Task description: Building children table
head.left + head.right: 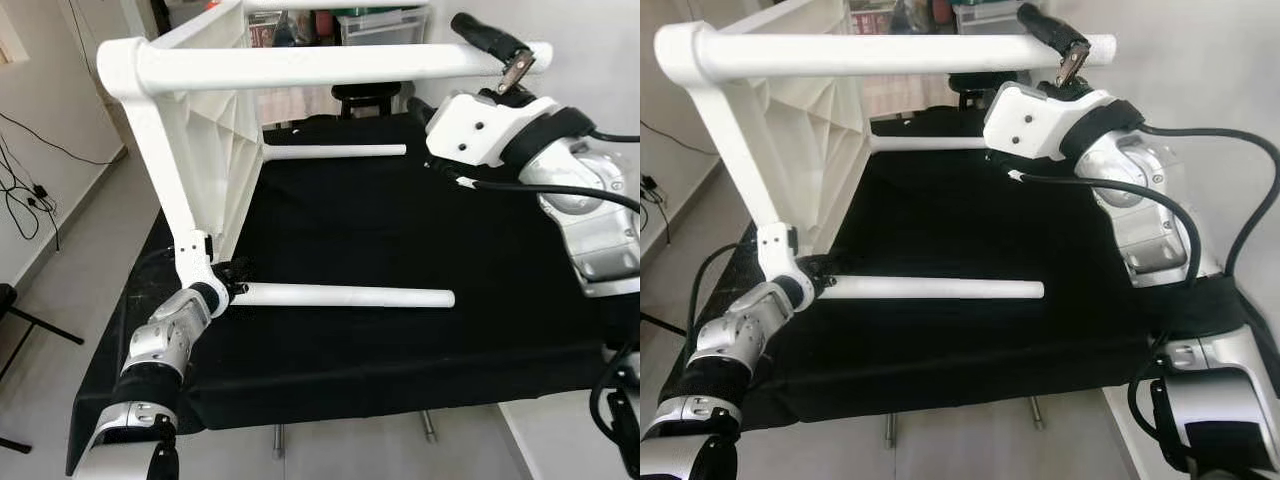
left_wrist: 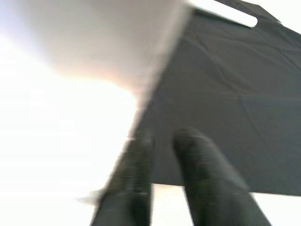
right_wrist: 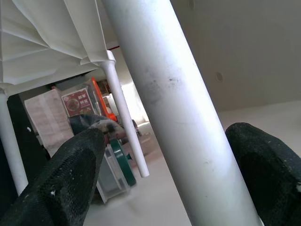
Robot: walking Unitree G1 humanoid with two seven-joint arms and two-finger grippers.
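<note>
A white children's table lies on its side on the black cloth [image 1: 400, 220], its top [image 1: 205, 120] standing upright at the left. The upper near leg [image 1: 330, 65] runs level to the right. My right gripper [image 1: 505, 60] is open near that leg's free end, and in the right wrist view its fingers [image 3: 66, 174] stand either side of the leg [image 3: 174, 108]. A lower leg [image 1: 345, 295] rests on the cloth. My left gripper [image 1: 233, 280] sits at that leg's base by the table corner, its fingers [image 2: 197, 155] close together with nothing between them. A far leg [image 1: 335, 152] lies behind.
The cloth's front edge [image 1: 380, 385] drops off close to me. Cables [image 1: 25, 190] hang against the wall at the left. A dark stool [image 1: 365, 95] and storage boxes [image 1: 385, 25] stand behind the work surface. A pale wall is on the right.
</note>
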